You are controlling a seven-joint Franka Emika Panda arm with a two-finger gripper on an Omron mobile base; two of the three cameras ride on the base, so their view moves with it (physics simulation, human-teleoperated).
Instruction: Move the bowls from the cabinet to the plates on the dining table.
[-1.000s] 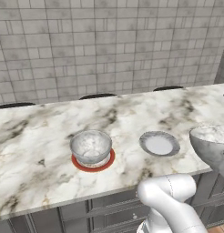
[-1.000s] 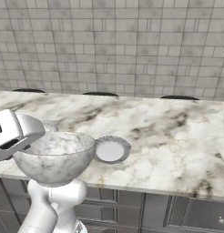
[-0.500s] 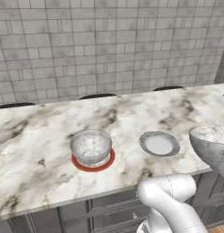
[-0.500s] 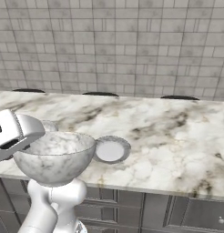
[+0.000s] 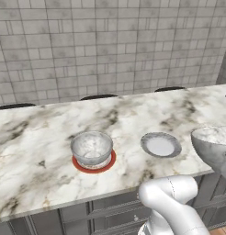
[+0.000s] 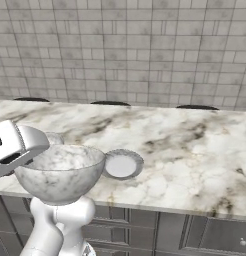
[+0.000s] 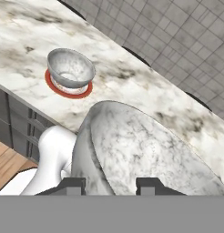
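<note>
1. Left base view gives me the long white marble worktop veined brown and grey [image 5: 50, 133], running under a grey tiled wall [image 5: 110, 46].
2. On that worktop I see a small round red-orange plate [image 5: 93, 164] with a deep round bowl of mottled grey-white stone [image 5: 91, 148] standing upright on it.
3. Just to the right of that plate lies a small round pale grey-white plate [image 5: 161, 145], bare, near the worktop's front edge.
4. A second mottled grey-white stone bowl [image 6: 60, 172] hangs in the air off the worktop's front edge, clear of the surface and short of the pale plate; in the left base view it sits at the right border, to the right of that plate.
5. My hand [image 7: 109, 185] is clamped on this carried bowl: in the hand view its two dark fingertips [image 7: 149, 185] straddle the bowl's wall at the rim.
6. Below the worktop I can see grey panelled fronts [image 6: 195, 235].
</note>
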